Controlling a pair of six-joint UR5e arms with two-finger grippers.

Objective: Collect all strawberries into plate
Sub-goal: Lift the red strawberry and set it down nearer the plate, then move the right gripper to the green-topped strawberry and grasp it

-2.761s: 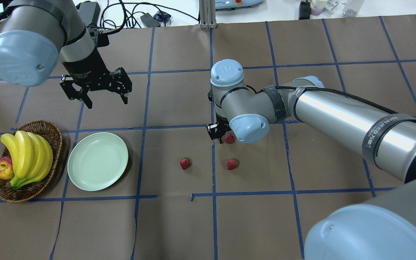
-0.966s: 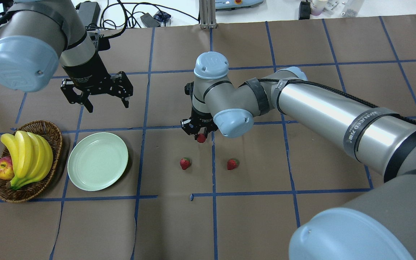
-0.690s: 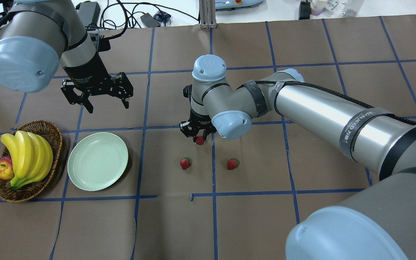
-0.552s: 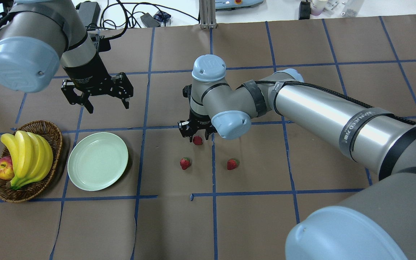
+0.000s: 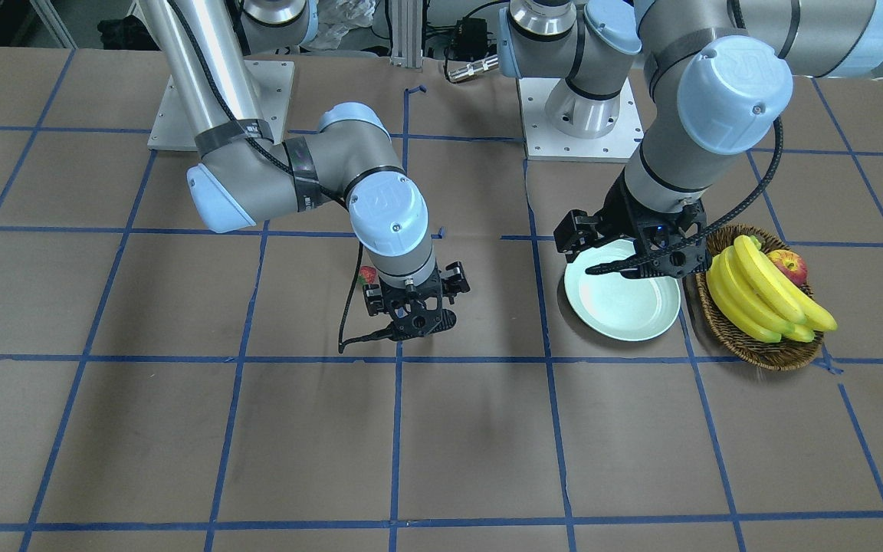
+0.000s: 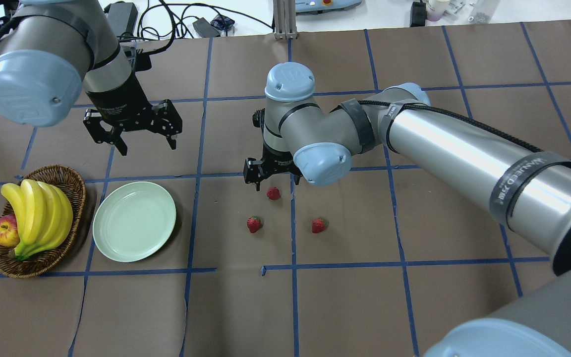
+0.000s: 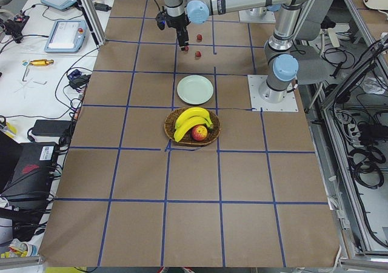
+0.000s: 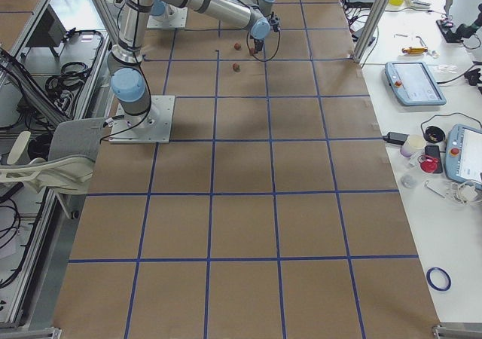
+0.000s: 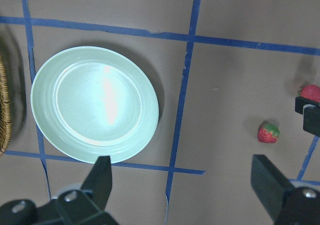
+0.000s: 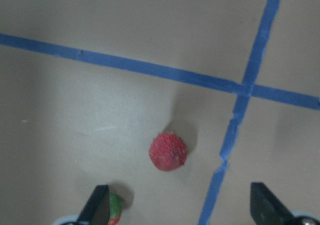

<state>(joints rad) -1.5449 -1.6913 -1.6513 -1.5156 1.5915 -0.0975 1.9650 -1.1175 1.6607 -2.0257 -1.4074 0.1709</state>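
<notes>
Three strawberries lie on the brown table: one just below my right gripper, one nearer the front, one to its right. My right gripper is open and empty above the first berry, which shows between its fingers in the right wrist view. The mint-green plate sits empty at the left. My left gripper hangs open and empty behind the plate. The left wrist view shows the plate and a berry.
A wicker basket with bananas and an apple stands left of the plate. Blue tape lines cross the table. Cables and devices lie beyond the far edge.
My right gripper carried a strawberry leftwards, set it on the table, opened and drew back a little. The left arm barely moved.
</notes>
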